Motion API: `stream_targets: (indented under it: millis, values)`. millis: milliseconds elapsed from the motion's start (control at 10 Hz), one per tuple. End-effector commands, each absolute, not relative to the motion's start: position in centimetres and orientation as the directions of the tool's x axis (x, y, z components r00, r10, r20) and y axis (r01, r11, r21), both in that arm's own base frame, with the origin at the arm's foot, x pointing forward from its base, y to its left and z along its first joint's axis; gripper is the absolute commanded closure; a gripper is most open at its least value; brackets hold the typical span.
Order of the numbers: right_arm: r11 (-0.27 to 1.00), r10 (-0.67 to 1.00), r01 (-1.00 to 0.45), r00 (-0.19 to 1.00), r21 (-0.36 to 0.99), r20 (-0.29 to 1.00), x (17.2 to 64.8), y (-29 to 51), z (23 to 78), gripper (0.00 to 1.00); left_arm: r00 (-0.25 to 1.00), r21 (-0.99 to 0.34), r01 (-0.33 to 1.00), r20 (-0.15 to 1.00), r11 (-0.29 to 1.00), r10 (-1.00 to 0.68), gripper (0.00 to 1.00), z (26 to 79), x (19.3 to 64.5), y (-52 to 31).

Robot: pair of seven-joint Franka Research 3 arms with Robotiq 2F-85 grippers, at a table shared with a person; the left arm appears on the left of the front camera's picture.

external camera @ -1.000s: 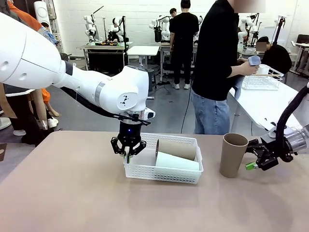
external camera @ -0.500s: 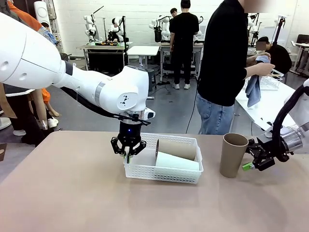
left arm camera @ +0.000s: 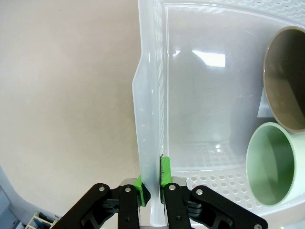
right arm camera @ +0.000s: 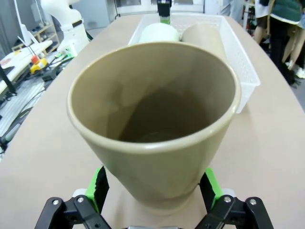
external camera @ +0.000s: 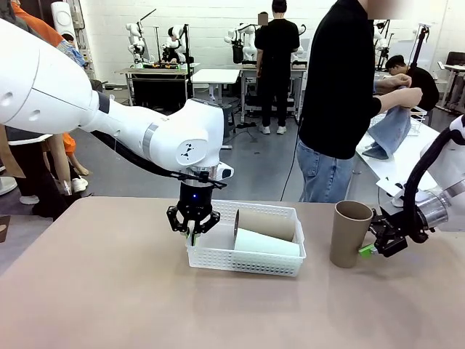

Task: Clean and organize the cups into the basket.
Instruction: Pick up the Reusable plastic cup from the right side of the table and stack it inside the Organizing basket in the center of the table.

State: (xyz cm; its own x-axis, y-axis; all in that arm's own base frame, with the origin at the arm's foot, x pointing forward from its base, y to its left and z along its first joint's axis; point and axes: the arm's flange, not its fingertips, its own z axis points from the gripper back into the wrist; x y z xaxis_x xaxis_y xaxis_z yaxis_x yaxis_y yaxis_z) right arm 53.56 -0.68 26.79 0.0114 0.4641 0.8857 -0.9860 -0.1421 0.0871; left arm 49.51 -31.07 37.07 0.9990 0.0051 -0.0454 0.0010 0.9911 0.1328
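The white mesh basket point(external camera: 247, 256) sits mid-table with a tan cup point(external camera: 266, 223) and a mint cup point(external camera: 266, 243) lying inside. My left gripper point(external camera: 193, 232) points straight down, shut on the basket's left wall point(left arm camera: 150, 119); its green pads point(left arm camera: 164, 171) pinch the rim. In that wrist view the tan cup point(left arm camera: 286, 78) and mint cup point(left arm camera: 272, 164) show their open mouths. A second tan cup point(external camera: 350, 234) stands upright to the right of the basket. My right gripper point(external camera: 368, 250) is open, its pads point(right arm camera: 100, 187) on either side of that cup's point(right arm camera: 157, 119) lower part.
A person point(external camera: 341, 102) stands beyond the table's far edge, turned away, handling a blue cloth point(external camera: 392, 131) over a white side table point(external camera: 410, 163). Bare tabletop point(external camera: 94, 291) spreads left and in front of the basket.
My right gripper has slid left, closing in on the upright tan cup's base. The left gripper and basket stay still. The person has turned and spread the cloth.
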Motion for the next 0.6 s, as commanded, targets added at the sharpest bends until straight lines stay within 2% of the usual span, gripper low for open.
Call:
stream_targets:
  millis: [0,400,500]
  values:
    - [-0.167,0.473,-0.982,-0.003,0.086,0.881,52.86,0.6,26.74,0.0,0.999,0.139,0.005,-0.049,0.99,0.002,1.0,36.97,49.41,-30.91]
    - [-0.18,0.441,-0.98,-0.004,0.084,0.898,52.82,1.02,26.66,0.0,0.999,0.139,0.005,-0.049,0.99,0.002,1.0,36.97,49.41,-30.91]
    - [-0.192,0.423,-0.978,-0.007,0.082,0.906,52.62,0.71,26.69,0.59,0.999,0.139,0.005,-0.049,0.99,0.002,1.0,36.97,49.41,-30.91]
